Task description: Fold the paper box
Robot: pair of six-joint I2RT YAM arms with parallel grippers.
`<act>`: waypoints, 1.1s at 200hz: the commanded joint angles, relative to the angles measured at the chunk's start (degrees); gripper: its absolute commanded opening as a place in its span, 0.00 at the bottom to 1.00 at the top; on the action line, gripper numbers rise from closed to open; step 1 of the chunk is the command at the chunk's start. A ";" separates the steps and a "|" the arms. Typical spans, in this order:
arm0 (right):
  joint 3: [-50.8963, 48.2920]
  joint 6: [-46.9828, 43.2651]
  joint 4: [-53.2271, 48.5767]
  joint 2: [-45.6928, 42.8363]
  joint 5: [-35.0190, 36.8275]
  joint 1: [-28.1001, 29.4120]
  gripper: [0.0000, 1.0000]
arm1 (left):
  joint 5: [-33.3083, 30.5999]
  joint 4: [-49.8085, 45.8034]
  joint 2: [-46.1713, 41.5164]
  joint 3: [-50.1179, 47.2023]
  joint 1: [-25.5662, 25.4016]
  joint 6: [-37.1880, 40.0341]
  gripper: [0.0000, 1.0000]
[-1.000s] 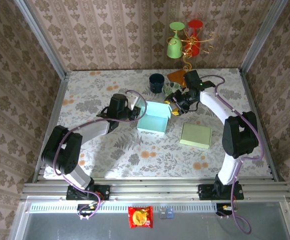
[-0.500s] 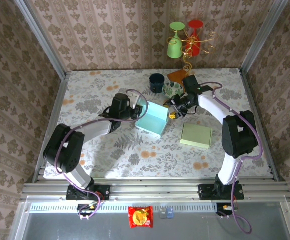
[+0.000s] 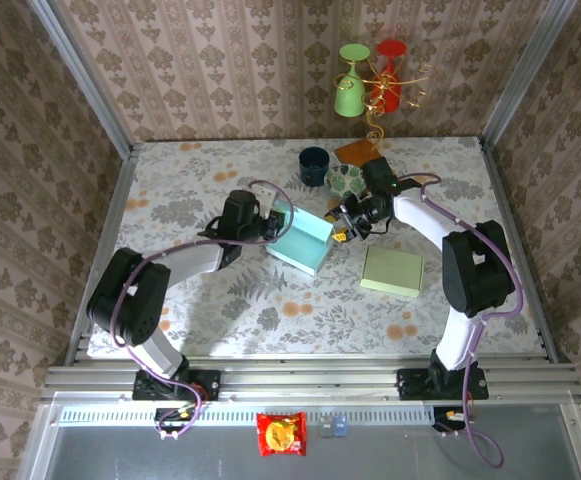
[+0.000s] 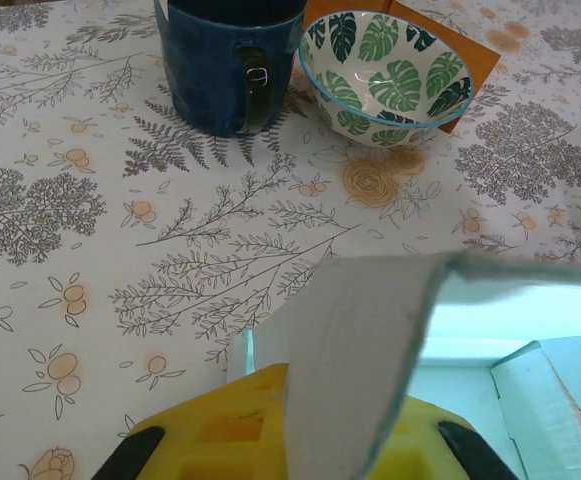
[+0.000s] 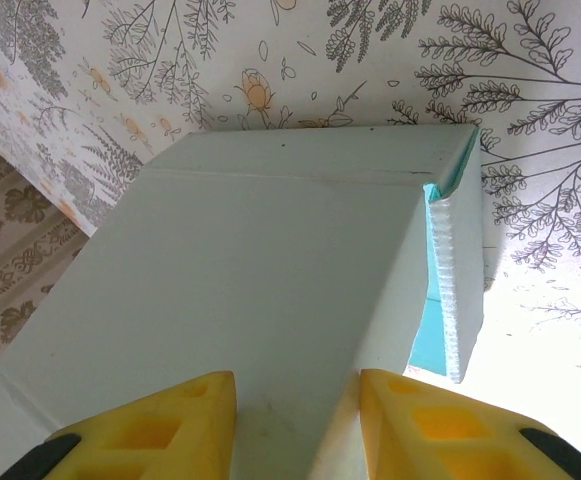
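The light blue paper box [image 3: 308,245] sits mid-table, partly folded, one panel raised. My left gripper [image 3: 272,222] is at its left side. In the left wrist view its yellow fingers [image 4: 220,430] are shut on a white flap [image 4: 360,330] of the box, the blue inside [image 4: 510,320] to the right. My right gripper [image 3: 341,230] is at the box's right side. In the right wrist view a broad pale panel [image 5: 270,250] lies across my right gripper [image 5: 298,385], whose jaws stand partly apart, the right fingertip [image 5: 400,400] against a fold.
A flat green box [image 3: 391,270] lies right of the paper box. Behind stand a dark blue cup [image 3: 315,165], a leaf-patterned bowl [image 3: 346,180] on an orange mat [image 3: 355,152], and a wire stand with green and red glasses [image 3: 370,85]. Patterned walls enclose the table.
The right gripper has moved left and down against the box, its jaws narrowing. The box has shifted and turned slightly, its raised panel still standing and the box still open. The left gripper keeps its hold.
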 commanded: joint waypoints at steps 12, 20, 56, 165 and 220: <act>-1.16 1.29 1.79 -0.90 1.26 2.01 0.37 | 3.51 3.40 -0.12 -2.46 0.27 -3.49 0.13; -1.41 1.07 1.70 -1.25 2.05 2.37 0.36 | 3.91 3.62 -0.37 -2.91 0.48 -3.83 0.14; -2.35 -1.26 0.21 -2.29 5.65 4.28 0.35 | 5.08 3.82 -1.01 -4.55 1.11 -5.38 0.18; -4.33 -4.55 -1.27 -2.90 10.98 6.45 0.32 | 6.04 3.45 -3.31 -10.00 1.55 -9.87 0.33; -4.03 -6.09 -2.33 -2.39 11.43 6.59 0.32 | 5.94 -0.83 -9.15 -14.02 1.21 -12.02 0.47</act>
